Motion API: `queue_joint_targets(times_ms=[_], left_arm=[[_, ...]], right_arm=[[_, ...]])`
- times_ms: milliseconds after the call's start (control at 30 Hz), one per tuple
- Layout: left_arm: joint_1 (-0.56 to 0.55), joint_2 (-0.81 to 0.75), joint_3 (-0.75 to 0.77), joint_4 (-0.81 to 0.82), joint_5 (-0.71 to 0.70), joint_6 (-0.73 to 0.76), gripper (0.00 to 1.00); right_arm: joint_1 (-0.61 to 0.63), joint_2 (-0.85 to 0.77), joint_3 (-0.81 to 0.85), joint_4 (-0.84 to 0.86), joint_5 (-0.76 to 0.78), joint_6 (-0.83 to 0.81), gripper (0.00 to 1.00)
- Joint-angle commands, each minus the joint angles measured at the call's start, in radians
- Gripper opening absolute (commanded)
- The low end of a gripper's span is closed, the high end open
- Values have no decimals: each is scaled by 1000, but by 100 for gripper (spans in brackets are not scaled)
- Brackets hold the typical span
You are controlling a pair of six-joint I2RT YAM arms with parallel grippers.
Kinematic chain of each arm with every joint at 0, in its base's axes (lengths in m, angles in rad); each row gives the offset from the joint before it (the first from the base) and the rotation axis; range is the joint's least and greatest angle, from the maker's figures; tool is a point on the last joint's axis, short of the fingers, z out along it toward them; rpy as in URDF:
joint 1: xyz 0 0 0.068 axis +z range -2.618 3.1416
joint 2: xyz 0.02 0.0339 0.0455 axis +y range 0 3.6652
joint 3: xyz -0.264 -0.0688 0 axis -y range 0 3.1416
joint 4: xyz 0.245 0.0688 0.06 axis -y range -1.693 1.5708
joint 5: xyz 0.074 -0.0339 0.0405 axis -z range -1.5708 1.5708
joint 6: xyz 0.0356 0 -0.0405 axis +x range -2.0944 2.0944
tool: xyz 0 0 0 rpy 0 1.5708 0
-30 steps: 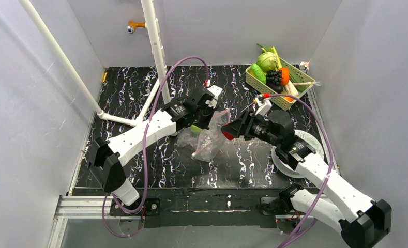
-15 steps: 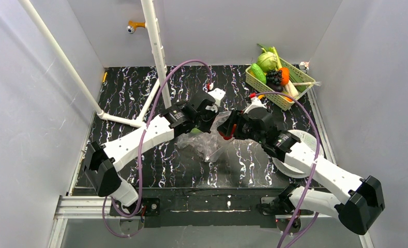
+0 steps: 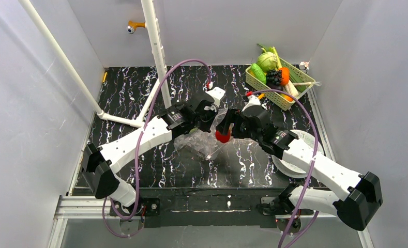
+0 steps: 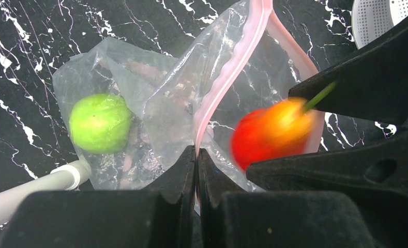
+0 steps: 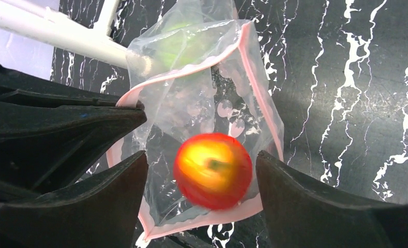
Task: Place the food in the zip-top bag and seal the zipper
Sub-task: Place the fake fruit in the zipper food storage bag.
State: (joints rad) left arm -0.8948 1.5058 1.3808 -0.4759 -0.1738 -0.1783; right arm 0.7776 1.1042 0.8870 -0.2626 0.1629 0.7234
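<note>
— Black marbled table [image 3: 124,93], white walls all round. How far along is the bagging?
— Partway. Bag [image 3: 196,144] sits mid-table, mouth up and gaping. Left gripper [image 4: 196,151] is pinched tight on its pink zipper [image 4: 238,57], holding that edge up. One green fruit [image 4: 100,122] already lies inside, at the bag's bottom.
— And the other arm?
— Right gripper [image 5: 201,155] hangs over the bag's mouth, fingers spread wide. A red-orange fruit [image 5: 213,170] shows between them, blurred, seemingly touching neither finger; probably dropping in.
— What is left?
— More food waits in a basket [image 3: 261,89] beyond the bag, to its right: grapes [image 3: 274,78] and green pieces [image 3: 258,73]. After that, the zipper needs pressing shut.
— Anything in the way?
— White pipe [image 3: 157,51] runs near the bag's left, and a white perforated plate [image 3: 310,139] lies to its right. Neither blocks the mouth. The limp plastic could fold closed.
</note>
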Motion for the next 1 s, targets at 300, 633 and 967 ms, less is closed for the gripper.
queue_joint_targets(times_ms=[300, 633, 967], left_arm=[[-25, -132, -74, 88, -42, 30, 0], [-56, -237, -164, 204, -90, 68, 0], [-59, -241, -160, 196, -109, 65, 0]], right_arm=[[5, -40, 96, -50, -1, -29, 96], [4, -174, 133, -165, 120, -93, 92], [5, -74, 41, -23, -95, 6, 70]])
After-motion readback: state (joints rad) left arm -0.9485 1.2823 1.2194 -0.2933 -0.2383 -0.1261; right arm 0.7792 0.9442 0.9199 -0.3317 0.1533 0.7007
